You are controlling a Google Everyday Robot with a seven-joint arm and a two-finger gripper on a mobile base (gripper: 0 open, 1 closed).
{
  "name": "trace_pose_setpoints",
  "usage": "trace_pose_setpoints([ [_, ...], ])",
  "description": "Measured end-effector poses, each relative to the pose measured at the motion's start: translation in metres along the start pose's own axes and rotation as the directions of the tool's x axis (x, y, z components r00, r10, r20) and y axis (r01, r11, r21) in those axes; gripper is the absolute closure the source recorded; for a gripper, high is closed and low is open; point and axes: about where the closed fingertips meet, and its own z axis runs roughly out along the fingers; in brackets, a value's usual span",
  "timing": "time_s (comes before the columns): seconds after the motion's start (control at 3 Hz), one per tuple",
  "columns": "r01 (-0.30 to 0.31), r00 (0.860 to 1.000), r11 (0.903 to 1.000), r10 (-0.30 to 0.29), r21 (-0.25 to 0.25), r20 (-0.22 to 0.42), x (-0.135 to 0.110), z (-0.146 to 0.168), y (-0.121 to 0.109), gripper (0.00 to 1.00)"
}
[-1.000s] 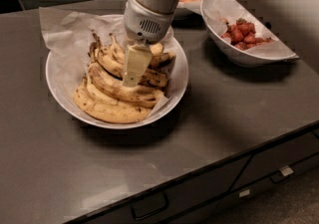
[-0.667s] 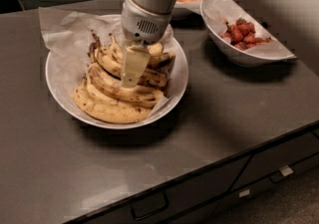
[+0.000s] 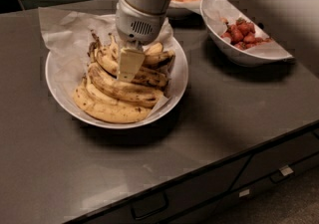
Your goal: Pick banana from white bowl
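Dark tabletop (image 3: 239,118), one large bowl (image 3: 64,104) of bananas (image 3: 119,91), gripper (image 3: 128,71) down among the topmost, its opening impossible to tell; you should commit to a single banana, close firmly, and lift straight up, sparing the paper (image 3: 65,34).

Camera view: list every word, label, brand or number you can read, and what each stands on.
None: no readable text on anything.
The claw, down among the bananas in the white bowl, shows no lettering.
Nor do the berry bowl, the counter or the drawers.
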Motion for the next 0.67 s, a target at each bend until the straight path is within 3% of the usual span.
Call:
trace_pose_setpoints([
  [0.67, 0.001, 1.0, 1.0, -0.001, 0.001, 0.0, -0.0031, -0.0046, -0.0019, 0.53],
])
